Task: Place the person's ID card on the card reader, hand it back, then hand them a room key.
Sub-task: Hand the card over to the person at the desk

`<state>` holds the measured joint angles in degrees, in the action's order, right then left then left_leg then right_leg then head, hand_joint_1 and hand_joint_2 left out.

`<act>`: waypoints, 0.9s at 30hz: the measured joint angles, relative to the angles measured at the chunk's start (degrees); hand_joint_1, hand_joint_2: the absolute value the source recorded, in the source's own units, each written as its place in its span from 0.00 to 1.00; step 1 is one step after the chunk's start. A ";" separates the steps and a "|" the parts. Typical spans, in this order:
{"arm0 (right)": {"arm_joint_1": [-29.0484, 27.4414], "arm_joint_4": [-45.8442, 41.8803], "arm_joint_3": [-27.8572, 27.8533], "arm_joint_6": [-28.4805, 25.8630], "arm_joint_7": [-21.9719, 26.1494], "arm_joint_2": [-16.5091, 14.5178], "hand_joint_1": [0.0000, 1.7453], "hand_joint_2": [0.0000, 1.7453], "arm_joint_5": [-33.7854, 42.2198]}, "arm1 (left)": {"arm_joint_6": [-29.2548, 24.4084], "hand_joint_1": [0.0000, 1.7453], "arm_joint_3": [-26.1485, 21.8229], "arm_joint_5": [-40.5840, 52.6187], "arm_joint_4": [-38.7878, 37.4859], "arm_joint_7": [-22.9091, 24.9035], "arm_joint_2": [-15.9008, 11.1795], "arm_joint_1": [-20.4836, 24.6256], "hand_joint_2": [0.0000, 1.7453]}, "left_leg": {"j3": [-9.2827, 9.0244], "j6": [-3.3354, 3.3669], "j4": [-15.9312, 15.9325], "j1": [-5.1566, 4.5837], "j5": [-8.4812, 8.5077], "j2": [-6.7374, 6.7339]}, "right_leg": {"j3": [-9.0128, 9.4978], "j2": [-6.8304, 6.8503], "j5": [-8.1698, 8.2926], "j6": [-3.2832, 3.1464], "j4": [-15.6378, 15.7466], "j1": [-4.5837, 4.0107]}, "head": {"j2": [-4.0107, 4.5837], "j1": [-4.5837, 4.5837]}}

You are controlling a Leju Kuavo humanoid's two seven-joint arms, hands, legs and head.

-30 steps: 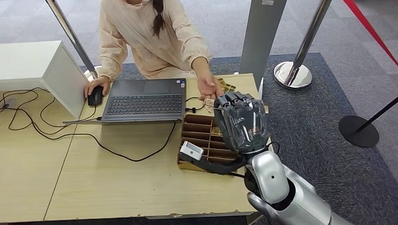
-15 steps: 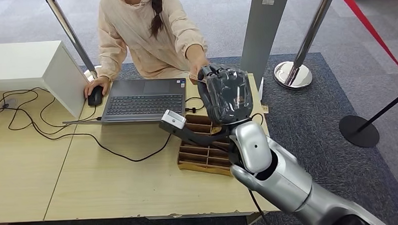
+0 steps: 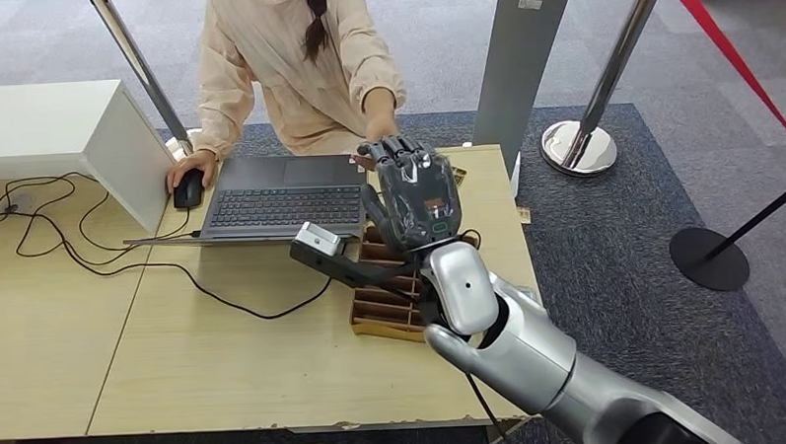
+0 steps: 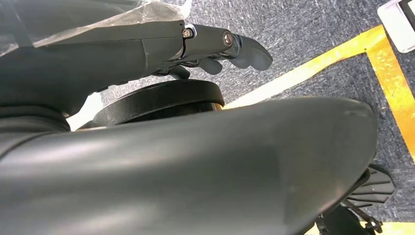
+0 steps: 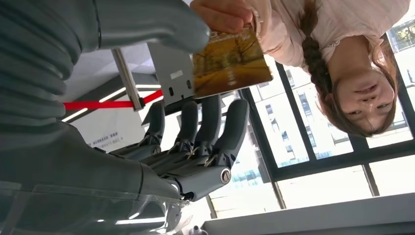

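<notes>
My right hand (image 3: 418, 196) is raised over the far edge of the desk, back toward me, fingers spread. In the right wrist view the person's hand (image 5: 222, 14) holds a card (image 5: 230, 61) with a yellow-orange picture in the gap between my thumb (image 5: 156, 27) and fingers (image 5: 210, 127). I see no contact between my hand and the card. In the head view the person's hand (image 3: 372, 149) sits just behind my fingertips. My left hand (image 4: 220, 44) hangs low over grey carpet, holding nothing, fingers loosely bent.
A wooden divided box (image 3: 378, 316) lies under my right forearm, with small cards (image 3: 454, 170) beyond it. An open laptop (image 3: 285, 196) stands to the left; the person's other hand rests on a mouse (image 3: 188, 190). Cables (image 3: 94, 252) cross the desk.
My right hand has moved left and farther from me, from above the wooden box to the desk's far edge. The person's hand has come up to meet it.
</notes>
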<state>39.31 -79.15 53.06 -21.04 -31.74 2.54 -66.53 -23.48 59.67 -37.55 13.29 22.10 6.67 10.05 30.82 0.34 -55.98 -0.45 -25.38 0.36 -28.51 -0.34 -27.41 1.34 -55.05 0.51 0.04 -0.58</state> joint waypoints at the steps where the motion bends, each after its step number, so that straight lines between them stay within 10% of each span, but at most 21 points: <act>1: -0.27 0.18 0.05 -0.92 0.03 0.07 0.00 1.00 0.63 | -0.15 0.00 0.00 -0.04 0.00 -0.17 0.00 -0.06 0.00 | -0.01 0.00 0.00 0.00 0.00 -0.01 | 0.00 0.00 0.00 0.00 0.00 0.00 | 0.00 0.00; 13: -12.61 -8.66 -5.29 -17.54 8.65 6.86 0.00 1.00 20.82 | -2.39 0.00 0.00 -0.30 -0.02 -4.80 -0.08 -2.57 0.00 | -0.04 0.02 -0.05 -0.02 -0.02 -0.04 | 0.01 0.00 0.00 0.00 0.05 0.03 | 0.00 0.00; 27: -23.83 -14.22 -14.35 -18.92 14.85 11.60 0.00 1.00 29.52 | -3.21 0.00 0.00 -1.74 -0.04 -6.60 -0.09 -3.66 0.00 | -0.04 0.01 -0.04 -0.01 -0.01 -0.03 | 0.03 -0.01 0.01 0.00 0.04 0.02 | 0.00 -0.01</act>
<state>15.48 -93.37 38.70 -39.95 -16.90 14.13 -37.00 -26.69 59.67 -39.29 13.25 15.50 6.57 6.39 30.77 0.36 -56.02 -0.47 -25.39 0.33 -28.49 -0.35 -27.40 1.35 -55.02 0.53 0.04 -0.58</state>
